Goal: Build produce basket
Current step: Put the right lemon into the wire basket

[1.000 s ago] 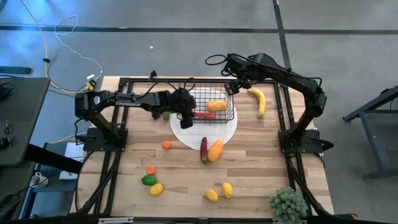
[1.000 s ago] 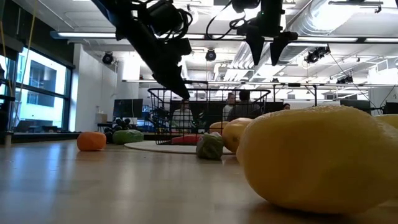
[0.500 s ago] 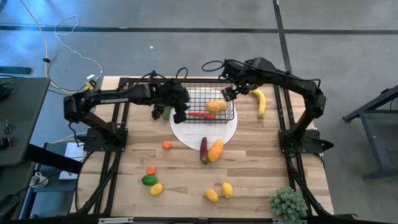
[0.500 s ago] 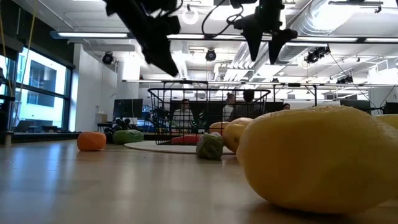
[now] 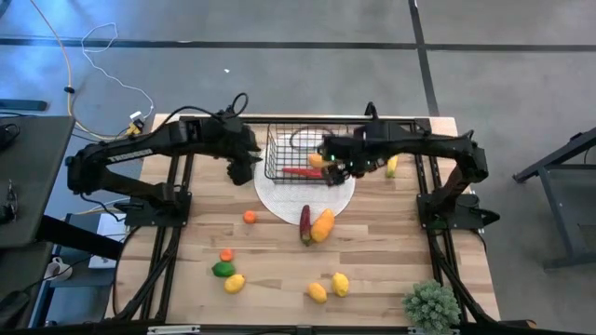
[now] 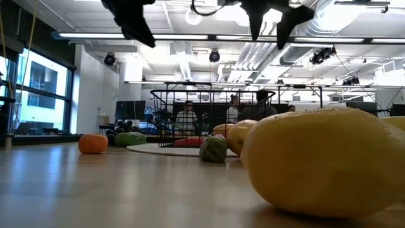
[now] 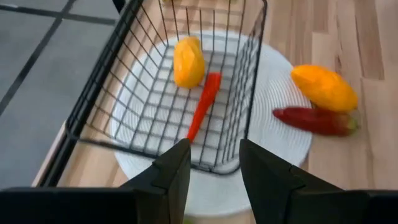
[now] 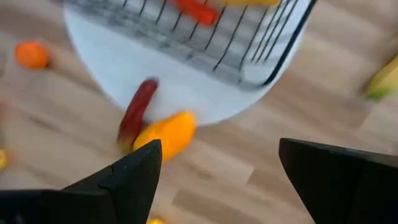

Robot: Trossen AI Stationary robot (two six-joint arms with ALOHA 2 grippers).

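The black wire basket (image 5: 291,149) stands on a white round disc (image 5: 307,197). A yellow-orange piece (image 7: 188,61) and a red chili (image 7: 202,106) lie in it. My left gripper (image 5: 241,167) hangs open just off the basket's left side, above the table. My right gripper (image 5: 335,173) hovers open over the basket's near right corner. A dark red pepper (image 5: 304,223) and an orange mango (image 5: 322,224) lie at the disc's near edge, below the right gripper (image 8: 217,168). The banana (image 5: 392,167) lies to the right, partly under the right arm.
More produce lies loose on the near half of the table. It includes a small orange ball (image 5: 249,217), an orange piece (image 5: 226,255), a green piece (image 5: 222,269) and lemons (image 5: 234,283) (image 5: 318,292) (image 5: 341,284). A bushy green plant (image 5: 430,305) stands at the near right corner.
My left gripper has drawn back from over the basket toward the table's left and risen; the red chili stays in the basket. My right gripper has swung from the basket's far right corner toward the near edge and the left, over its near right corner.
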